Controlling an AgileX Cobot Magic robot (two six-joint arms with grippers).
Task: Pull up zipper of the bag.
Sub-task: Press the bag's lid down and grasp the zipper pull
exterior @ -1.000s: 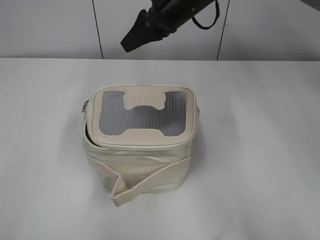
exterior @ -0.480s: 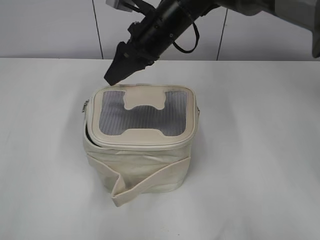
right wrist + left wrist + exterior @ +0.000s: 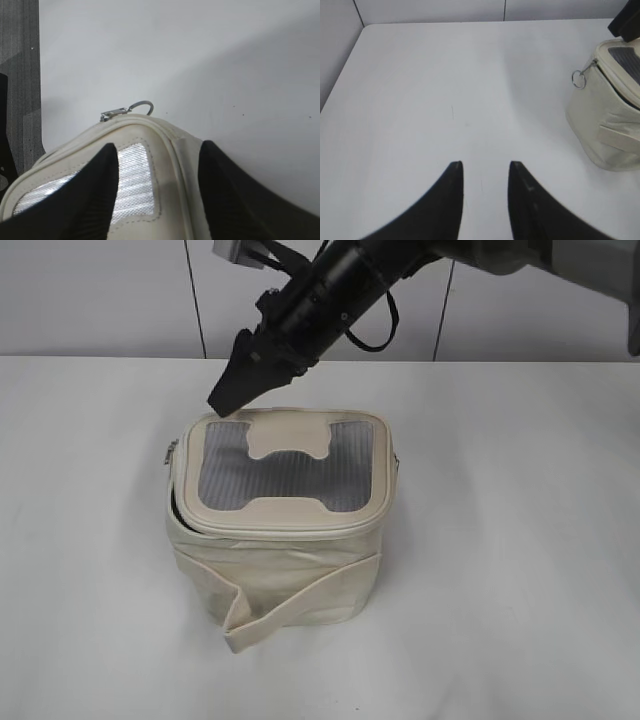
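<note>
Above the bag's [image 3: 283,510] rear left corner, right pincer [image 3: 228,400] wide, barely lower than before.

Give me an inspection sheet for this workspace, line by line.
Surface: white table, bare around the bag.
Job's things: cream bag upright; lid gaping at the left front; zipper pull ring at its corner.
Clutter: nothing seen.
Grippers: right gripper open, hovering over the lid's back corner, not on the pull; left gripper open, empty, away from the bag.
Cables: black cable loop on the right arm.
Surroundings: pale panelled wall.
</note>
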